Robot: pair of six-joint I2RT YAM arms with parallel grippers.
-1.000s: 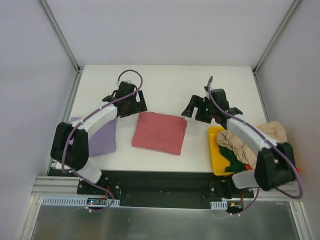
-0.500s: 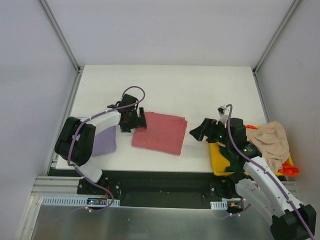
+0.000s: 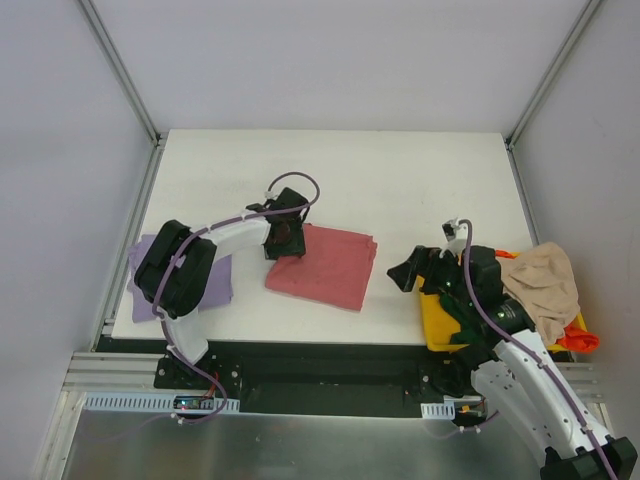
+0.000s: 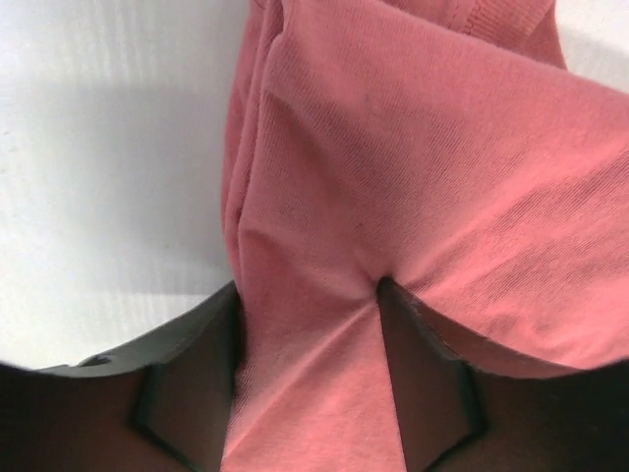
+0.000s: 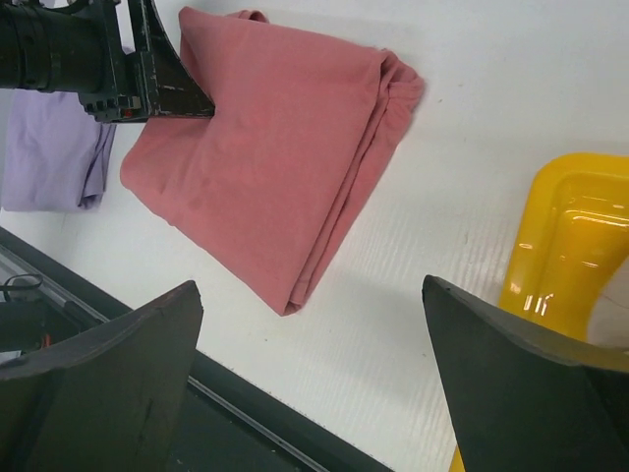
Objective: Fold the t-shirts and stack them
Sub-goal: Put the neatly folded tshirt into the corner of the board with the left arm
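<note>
The folded pink-red t-shirt (image 3: 325,268) (image 5: 265,147) lies mid-table. My left gripper (image 3: 285,240) (image 4: 307,290) sits at its left edge, and the cloth (image 4: 413,167) is bunched and creased between the two dark fingers (image 4: 423,364), which are closing on it. That same gripper (image 5: 147,84) shows at the shirt's left edge in the right wrist view. My right gripper (image 3: 410,270) (image 5: 307,285) hovers open and empty over the table beside the shirt's right edge. A folded lavender t-shirt (image 3: 210,280) (image 5: 54,147) lies flat at the left, partly under the left arm.
A yellow bin (image 3: 435,310) (image 5: 570,236) stands at the right front with a beige t-shirt (image 3: 545,280) heaped on it and an orange-red one (image 3: 580,340) poking out. The table's front edge and black rail (image 5: 256,413) run just below the right gripper.
My left gripper came down onto the pink-red shirt's left edge and is closing on the cloth. The right arm pulled back toward the front, beside the bin.
</note>
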